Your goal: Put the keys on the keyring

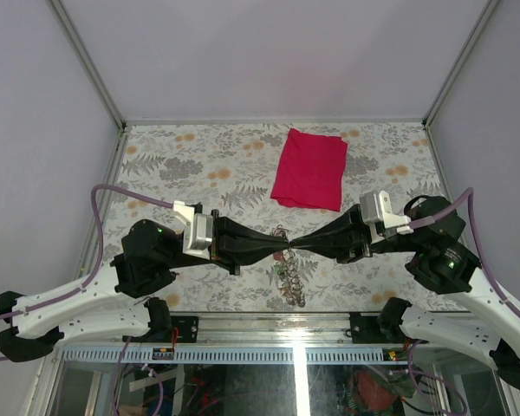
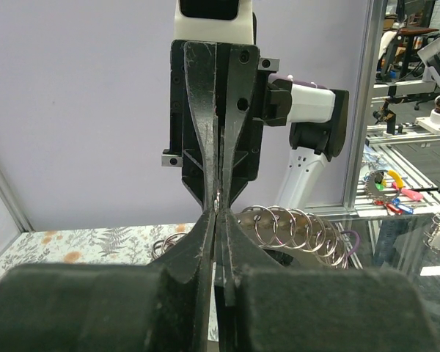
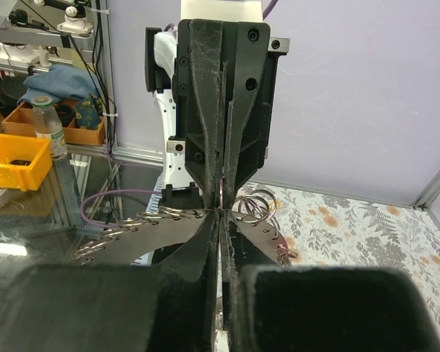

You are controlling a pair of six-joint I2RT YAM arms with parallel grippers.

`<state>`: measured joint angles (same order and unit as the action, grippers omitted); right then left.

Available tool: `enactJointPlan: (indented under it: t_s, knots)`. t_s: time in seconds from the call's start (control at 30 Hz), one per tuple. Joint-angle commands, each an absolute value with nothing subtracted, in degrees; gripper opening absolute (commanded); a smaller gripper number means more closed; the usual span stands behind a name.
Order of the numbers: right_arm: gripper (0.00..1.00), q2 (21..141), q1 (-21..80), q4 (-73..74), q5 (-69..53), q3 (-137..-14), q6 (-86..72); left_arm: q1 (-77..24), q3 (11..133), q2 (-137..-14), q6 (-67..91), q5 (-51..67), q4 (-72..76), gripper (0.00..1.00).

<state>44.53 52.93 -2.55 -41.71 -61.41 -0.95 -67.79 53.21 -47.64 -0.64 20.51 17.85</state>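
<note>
Metal keyring [image 1: 292, 282] beside meeting left hand [image 1: 279, 243], right hand [image 1: 295, 245]; both closed

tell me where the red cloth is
Top view: the red cloth lies flat on the table, back and slightly right of centre, beyond where the left claw and right claw meet.

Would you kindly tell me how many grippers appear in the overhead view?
2. The left gripper points in from the left, the right gripper from the right. Their shut tips meet at the centre, just above a chain of metal rings. None seems hidden.
</note>
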Motion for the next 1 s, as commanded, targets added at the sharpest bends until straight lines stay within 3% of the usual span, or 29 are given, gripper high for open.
enactJointPlan:
  t_s: [0.0, 0.13, 0.27, 0.6, 0.83, 0.97]
  knots:
    - [0.00, 45.27, 53.22, -1.26, -42.60, -66.02, 0.42, -67.78, 53.79, -47.88, -0.35, 19.82, 22.35, 0.00]
    - [0.00, 45.45, 53.21, 5.06, -41.35, -68.85, 4.48, -67.89, 53.47, -47.48, -0.46, 19.30, 21.54, 0.15]
    - [0.00, 46.25, 53.20, 10.34, -40.92, -71.44, 7.25, -67.83, 53.56, -47.16, -0.77, 18.72, 20.83, 0.23]
    - [0.00, 46.15, 53.25, 11.12, -40.60, -72.22, 8.11, -67.85, 53.84, -47.52, -1.70, 17.90, 18.69, 0.22]
    - [0.00, 44.75, 53.23, 8.88, -38.51, -71.25, 7.17, -67.85, 53.84, -47.68, -1.91, 18.12, 17.87, 0.26]
    - [0.00, 44.72, 53.23, 8.28, -38.57, -71.15, 6.73, -67.77, 53.94, -47.91, -2.06, 18.42, 17.41, 0.17]
